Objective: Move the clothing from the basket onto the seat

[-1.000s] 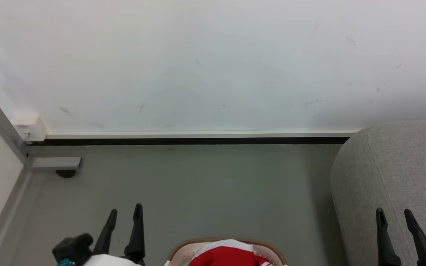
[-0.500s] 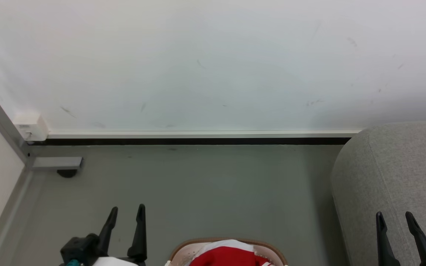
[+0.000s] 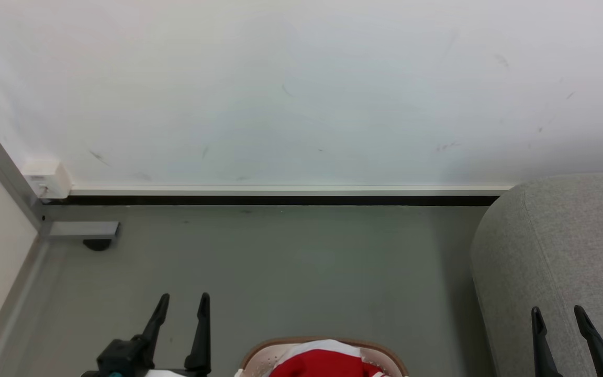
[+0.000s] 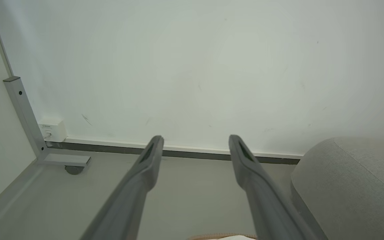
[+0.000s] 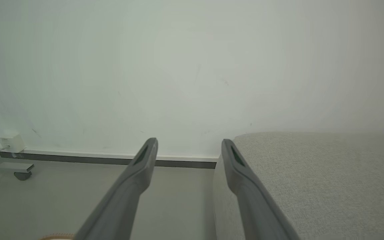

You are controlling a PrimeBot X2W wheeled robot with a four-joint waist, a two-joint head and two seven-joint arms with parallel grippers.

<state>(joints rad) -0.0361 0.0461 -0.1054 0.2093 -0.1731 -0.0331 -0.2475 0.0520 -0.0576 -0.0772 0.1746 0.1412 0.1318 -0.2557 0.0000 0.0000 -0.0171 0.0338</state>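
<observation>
Red clothing (image 3: 322, 364) with a white part on top lies in the basket (image 3: 252, 357), whose brown rim and white perforated wall peek over the head view's bottom edge. The light grey seat (image 3: 568, 246) fills the right side; it is also seen as the seat (image 4: 352, 180) and the seat (image 5: 312, 180) in the wrist views. My left gripper (image 3: 184, 301) hangs open above the floor, left of the basket, with nothing between its fingers. My right gripper (image 3: 556, 313) stands open in front of the seat's side, also empty. A sliver of the basket (image 4: 222, 236) rim shows in the left wrist view.
A white wall (image 3: 301, 94) with a dark skirting strip runs across the back. At the left stands a grey metal frame post (image 3: 3, 173) with a foot and castor (image 3: 96, 243), beside a small white wall box (image 3: 47, 179). Grey floor (image 3: 291, 272) lies between the basket and wall.
My left gripper has drifted a little right and lower in the head view. My right gripper has sunk slightly. Both stay open; basket and clothing have not moved.
</observation>
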